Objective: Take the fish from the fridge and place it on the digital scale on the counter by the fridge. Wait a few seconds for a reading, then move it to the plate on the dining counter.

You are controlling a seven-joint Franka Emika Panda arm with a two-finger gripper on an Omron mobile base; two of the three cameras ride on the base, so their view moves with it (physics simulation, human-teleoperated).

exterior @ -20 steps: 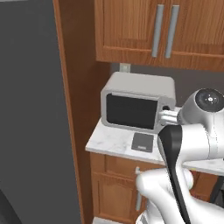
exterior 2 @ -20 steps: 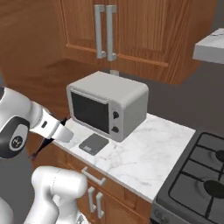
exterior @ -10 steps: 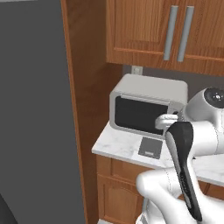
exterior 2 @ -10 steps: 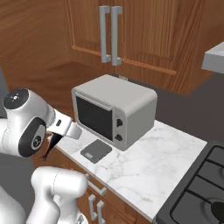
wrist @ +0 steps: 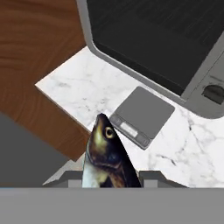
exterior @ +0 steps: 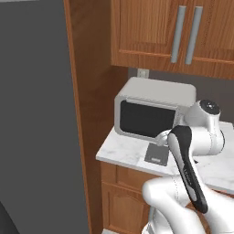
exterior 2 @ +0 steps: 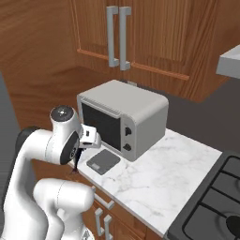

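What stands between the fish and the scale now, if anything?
Nothing visible does. The gripper holds the fish above the counter's front edge, and the scale lies bare on the marble just ahead of its head. The microwave stands behind the scale, not across the path.

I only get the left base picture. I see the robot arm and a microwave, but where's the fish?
Observer: The fish sits in the tool, head pointing out over the counter; the hand view shows it.
Operator: Is it on the scale yet?
Observer: No. The digital scale is bare, and the fish hangs short of its near edge.
Operator: What's beside the scale?
Observer: The microwave stands right behind it, with two round knobs on its front panel in the right base view.
Operator: Anything else on that counter?
Observer: A dark stove top begins where the marble ends.
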